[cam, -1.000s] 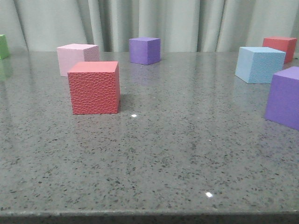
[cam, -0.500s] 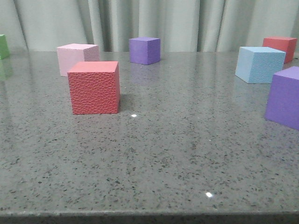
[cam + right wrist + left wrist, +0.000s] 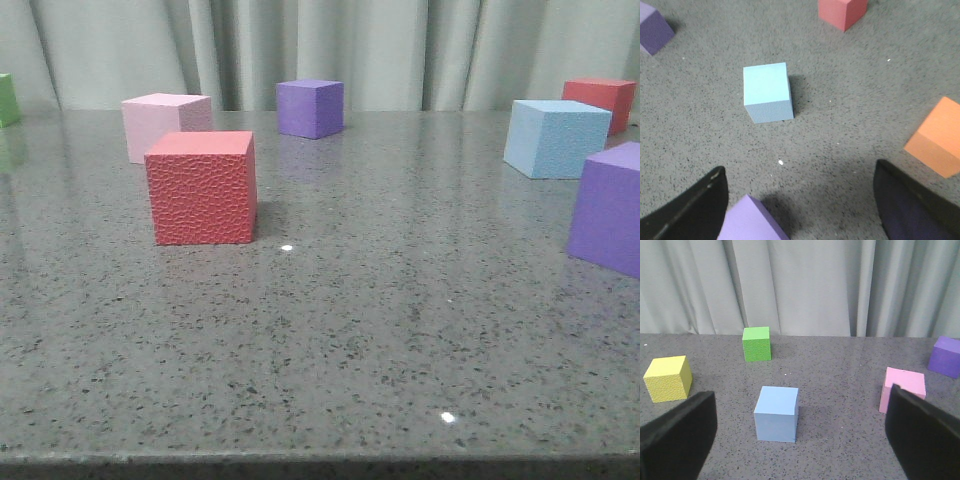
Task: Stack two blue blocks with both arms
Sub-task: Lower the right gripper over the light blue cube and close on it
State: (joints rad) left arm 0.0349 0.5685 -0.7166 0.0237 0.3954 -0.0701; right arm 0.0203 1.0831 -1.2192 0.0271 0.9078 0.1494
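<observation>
One pale blue block (image 3: 555,138), pebbled, stands at the far right of the table in the front view. It also shows in the right wrist view (image 3: 767,92), ahead of my right gripper (image 3: 800,172), which is open and empty above the table. The smoother blue block (image 3: 776,413) shows only in the left wrist view. It stands between and just ahead of the spread fingers (image 3: 677,440) of my left gripper (image 3: 802,407), which is open, empty and not touching it. Neither arm shows in the front view.
Front view: a red cube (image 3: 200,188), a pink cube (image 3: 165,125), a purple cube (image 3: 310,108), another purple cube (image 3: 610,210) at the right edge, a far red cube (image 3: 600,100), a green cube (image 3: 8,100). A purple cube (image 3: 752,220) lies by the right gripper's finger, with an orange cube (image 3: 937,145) nearby. A yellow cube (image 3: 667,378) sits near the left gripper.
</observation>
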